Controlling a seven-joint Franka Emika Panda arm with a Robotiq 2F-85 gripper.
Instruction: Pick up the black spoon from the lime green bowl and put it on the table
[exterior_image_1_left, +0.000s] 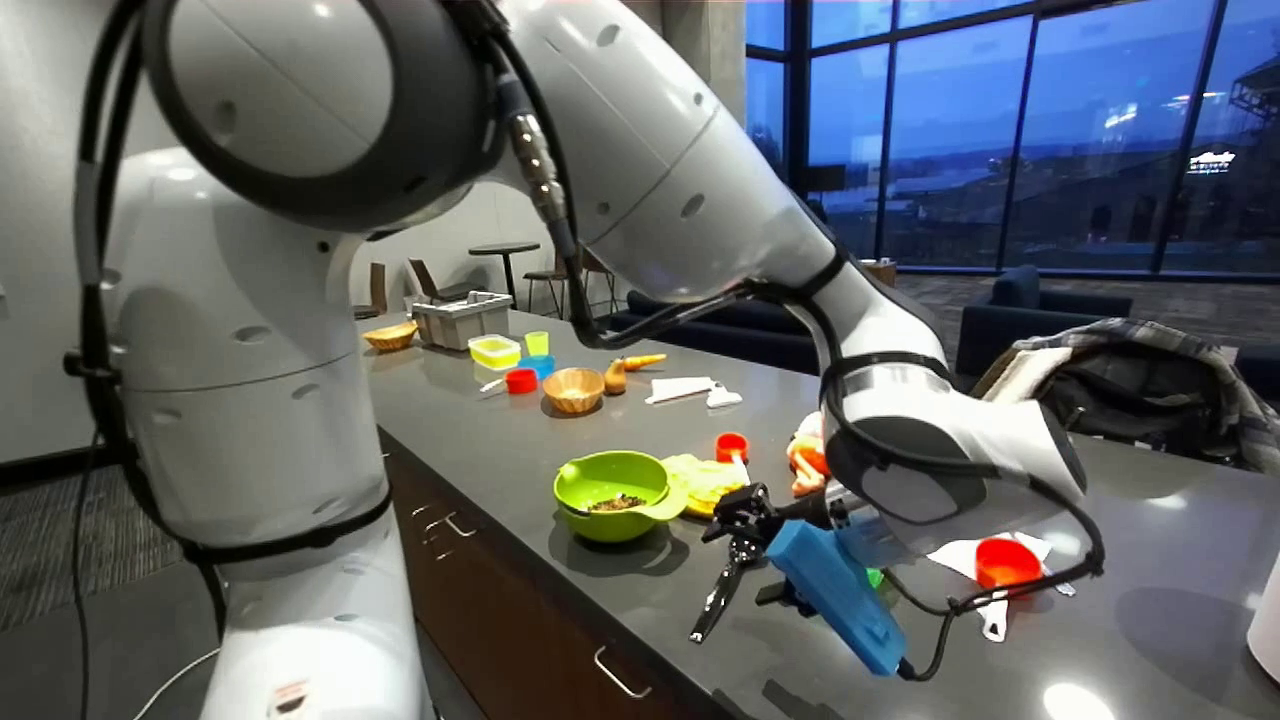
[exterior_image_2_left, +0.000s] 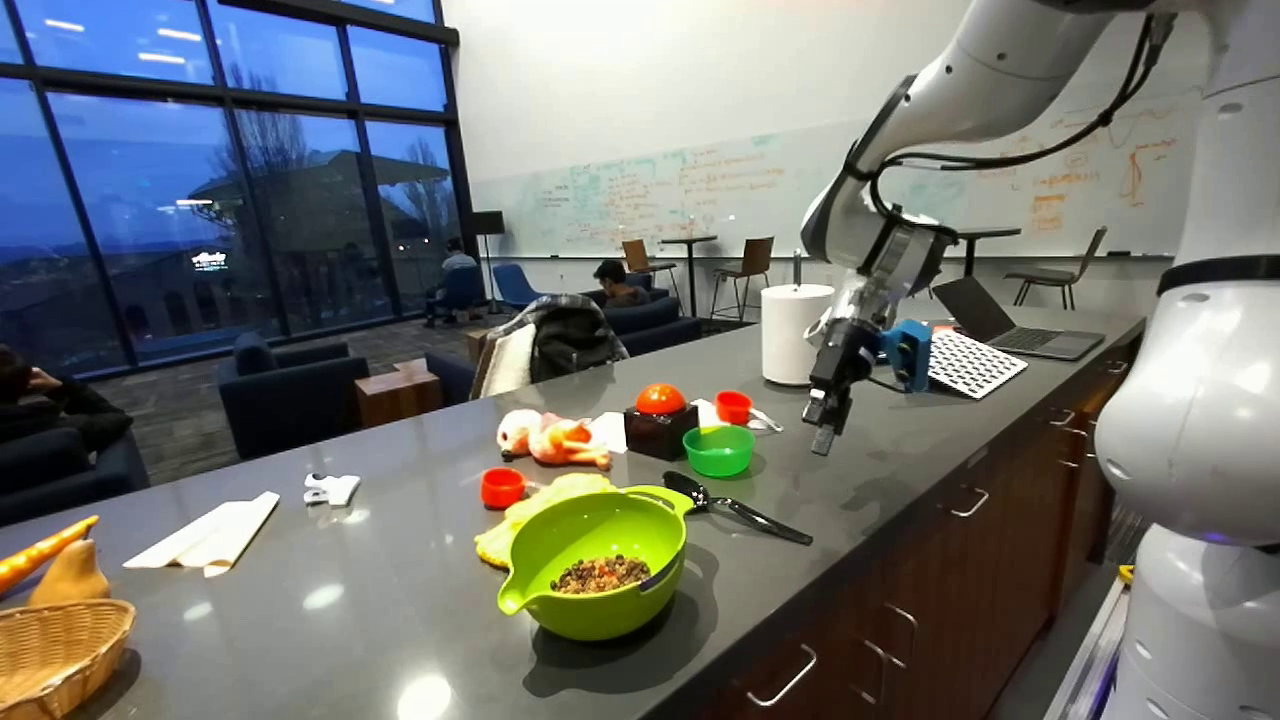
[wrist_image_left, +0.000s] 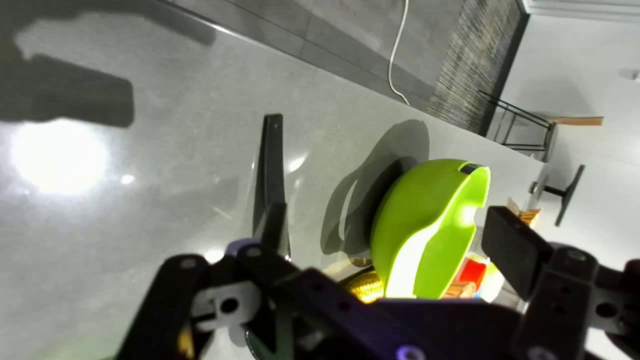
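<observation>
The black spoon (exterior_image_2_left: 752, 516) lies on the dark grey table (exterior_image_2_left: 350, 590) beside the lime green bowl (exterior_image_2_left: 600, 612). Its handle points away from the bowl. In an exterior view, the spoon (exterior_image_1_left: 712, 608) is partly hidden by the gripper. The bowl (exterior_image_1_left: 612, 525) stands upright and holds small brown bits. In the wrist view, the spoon's handle (wrist_image_left: 272, 160) shows left of the bowl (wrist_image_left: 420, 210), its far part hidden behind a finger. My gripper (exterior_image_2_left: 824, 425) is open and empty, raised above the table and apart from the spoon. Its fingers (wrist_image_left: 390, 230) are wide apart.
A green dish (exterior_image_2_left: 720, 452), a dark box with an orange dome (exterior_image_2_left: 660, 425), red measuring cups (exterior_image_2_left: 503, 488) and a pink toy (exterior_image_2_left: 560, 440) stand near the bowl. A yellow cloth-like piece (exterior_image_1_left: 705, 480) lies behind it. A paper roll (exterior_image_2_left: 797, 335) stands farther back.
</observation>
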